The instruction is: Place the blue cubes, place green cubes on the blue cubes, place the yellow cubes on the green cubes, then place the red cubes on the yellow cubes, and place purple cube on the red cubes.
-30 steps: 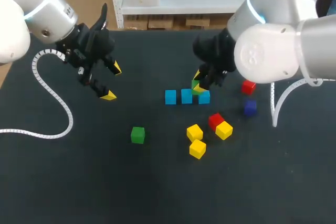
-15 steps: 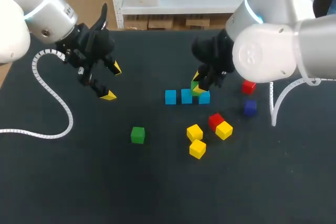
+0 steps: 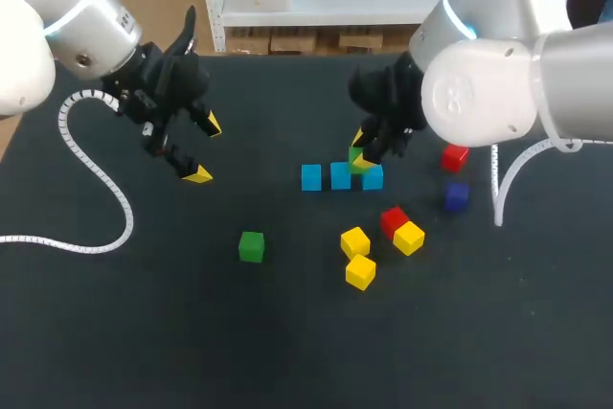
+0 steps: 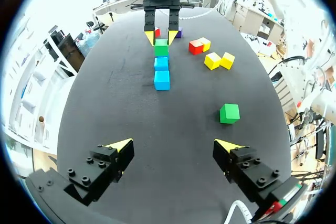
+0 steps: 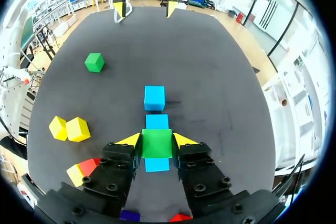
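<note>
Your right hand [image 5: 156,139] grasps a green cube [image 5: 156,146] just above the blue cubes [image 5: 154,98]; lower it squarely, then let go. Your left hand [image 4: 173,144] hangs released.

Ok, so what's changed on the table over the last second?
Very little. The right fingers, shut on a green cube, have edged slightly to the robot's left above the row of blue cubes. Nothing was let go. The left fingers stayed open and in place, and the loose green cube, yellow cubes, red cubes and purple cube did not move.
</note>
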### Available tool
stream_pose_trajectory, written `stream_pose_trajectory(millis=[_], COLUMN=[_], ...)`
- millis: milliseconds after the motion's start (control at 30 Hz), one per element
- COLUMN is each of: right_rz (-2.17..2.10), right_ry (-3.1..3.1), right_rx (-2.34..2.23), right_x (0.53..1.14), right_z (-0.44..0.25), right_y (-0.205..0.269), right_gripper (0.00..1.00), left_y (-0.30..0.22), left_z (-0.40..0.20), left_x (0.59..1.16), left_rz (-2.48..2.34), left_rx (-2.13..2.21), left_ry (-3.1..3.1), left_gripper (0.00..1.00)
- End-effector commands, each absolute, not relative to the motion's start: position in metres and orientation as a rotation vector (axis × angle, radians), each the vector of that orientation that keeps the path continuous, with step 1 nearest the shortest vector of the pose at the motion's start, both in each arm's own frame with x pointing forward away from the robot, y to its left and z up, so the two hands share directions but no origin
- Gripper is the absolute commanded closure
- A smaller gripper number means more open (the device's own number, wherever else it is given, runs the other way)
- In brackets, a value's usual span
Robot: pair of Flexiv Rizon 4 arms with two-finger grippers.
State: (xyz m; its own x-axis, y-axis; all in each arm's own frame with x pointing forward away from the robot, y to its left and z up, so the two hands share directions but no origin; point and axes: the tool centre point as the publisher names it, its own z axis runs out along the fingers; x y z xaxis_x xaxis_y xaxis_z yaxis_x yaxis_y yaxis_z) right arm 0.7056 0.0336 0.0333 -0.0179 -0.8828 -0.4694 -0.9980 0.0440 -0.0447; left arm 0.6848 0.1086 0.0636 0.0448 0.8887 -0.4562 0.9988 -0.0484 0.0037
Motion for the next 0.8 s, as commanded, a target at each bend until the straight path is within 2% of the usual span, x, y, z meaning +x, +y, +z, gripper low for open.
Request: stream_pose_trajectory(millis=[33, 200, 800], right_rz=[0.430, 0.432, 0.437], right_ry=[1.959, 1.956, 1.955], right_rx=[-1.897, -1.900, -1.904], right_x=[0.7058, 0.7054, 0.7052], right_z=[0.0325, 0.0324, 0.0297], right_y=[0.0337, 0.0339, 0.0339], right_gripper=[1.00, 1.00, 0.90], left_y=[0.1089, 0.1089, 0.1089], left_z=[0.0631, 0.0631, 0.0631], left_x=[0.6864, 0.6864, 0.6864], left_rz=[-0.483, -0.483, -0.483], left_rx=[2.011, 2.011, 2.011], left_ry=[1.909, 1.909, 1.909], left_gripper=[0.00, 0.00, 0.00])
